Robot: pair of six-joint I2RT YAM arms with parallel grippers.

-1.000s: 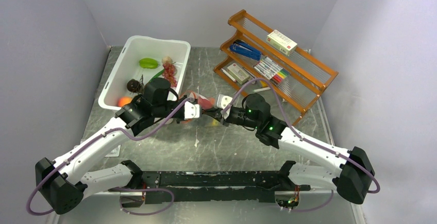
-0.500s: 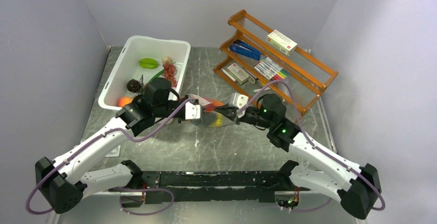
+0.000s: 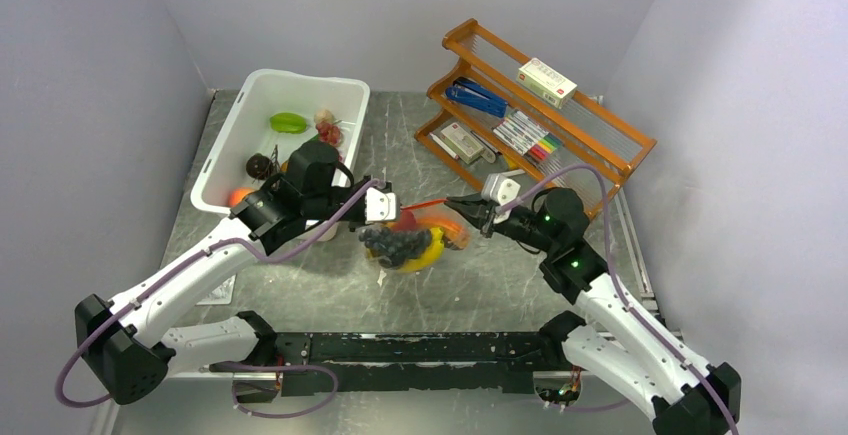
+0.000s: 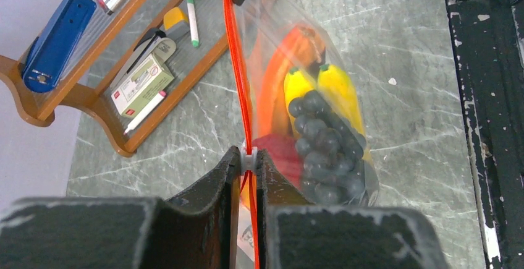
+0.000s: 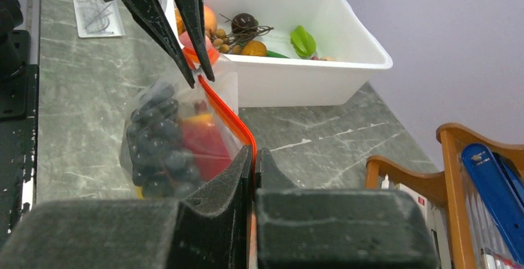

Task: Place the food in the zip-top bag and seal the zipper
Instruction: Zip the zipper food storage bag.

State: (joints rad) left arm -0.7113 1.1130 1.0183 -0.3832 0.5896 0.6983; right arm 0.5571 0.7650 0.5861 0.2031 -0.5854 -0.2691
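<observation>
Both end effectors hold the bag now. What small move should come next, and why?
Probably the right end effector should draw its end of the zipper slightly away from the left end effector, which pinches the white slider: the food is inside the zip-top bag, and some strip lies behind the slider.

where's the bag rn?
Top view, centre: the zip-top bag is held between the left gripper and the right gripper, each shut on a zipper end, right of the white bin.

Top view high, looking down from near side — wrist views close, opposed, sharing zip-top bag (image 4: 309, 96).
</observation>
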